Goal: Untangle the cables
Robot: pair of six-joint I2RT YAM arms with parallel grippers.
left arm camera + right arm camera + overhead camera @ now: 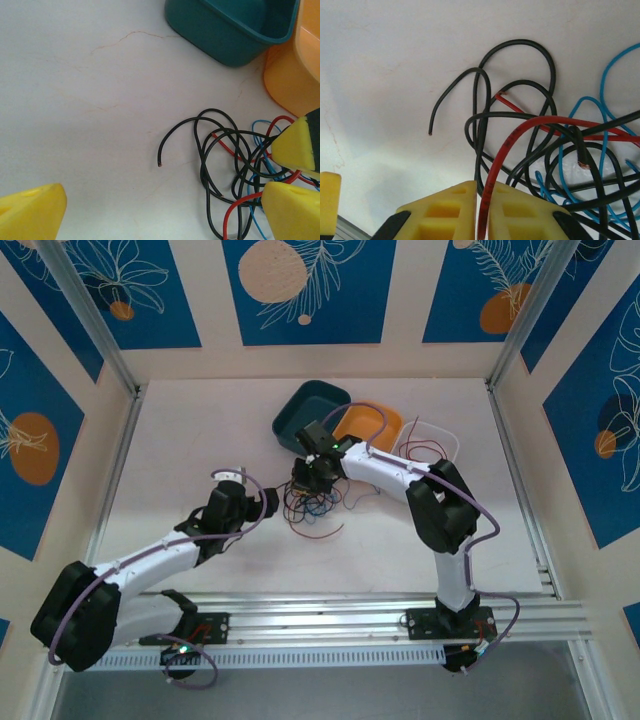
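The left gripper [164, 200] hangs low over the worktop [75, 75], its jaws spread wide and holding nothing. It sits just left of the cables [315, 505] — a knot of black, red and blue loops lying mid-worktop. With nothing pinning that side, a pull from the right would likely drag the whole knot instead of freeing a strand.

The right gripper [481, 210] has its jaws pinched on the red cable [520, 131], which threads among several black loops. A fast haul could cinch them tighter, or the thin wire could slip out. The two grippers are close, so a careless reach risks a knock.

Just beyond the knot stand a teal bin [300, 410] and an orange bin [385, 420], with a clear tub [445, 435] further right — a swinging strand might catch a rim.
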